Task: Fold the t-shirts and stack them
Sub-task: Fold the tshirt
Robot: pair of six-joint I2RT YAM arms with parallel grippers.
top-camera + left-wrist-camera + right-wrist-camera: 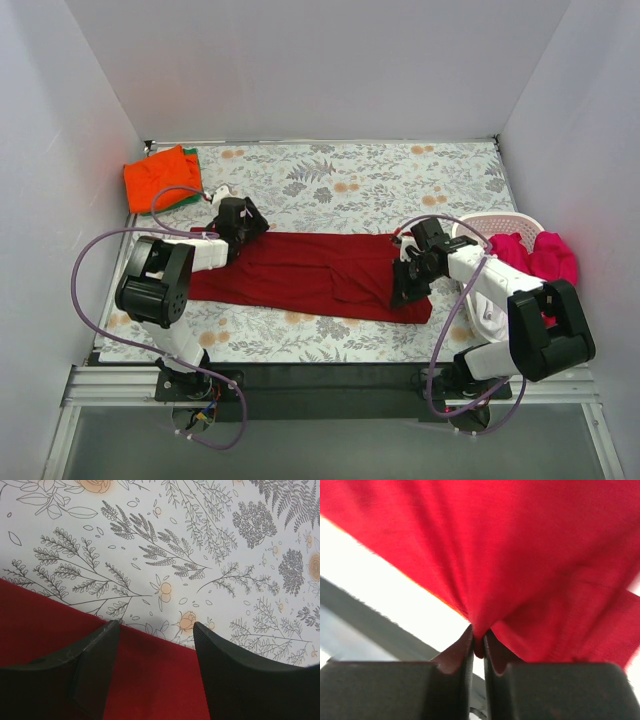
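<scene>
A: Where is the crimson t-shirt (310,272)?
B: Laid lengthwise across the floral counter (350,180), a fold at its right end clenched in the right end effector (479,641).
A: And the left end effector (155,628)?
B: Released, fingers apart over the shirt's edge.

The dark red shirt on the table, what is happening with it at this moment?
Two robot arms are working on the large dark crimson cloth t-shirt, which lies spread on the flowered table cover. The right gripper is shut on a pinch of its cloth near the right end. The left gripper is open over the shirt's far edge at the left end, holding nothing. A folded bright orange t-shirt lies in the far left corner.
</scene>
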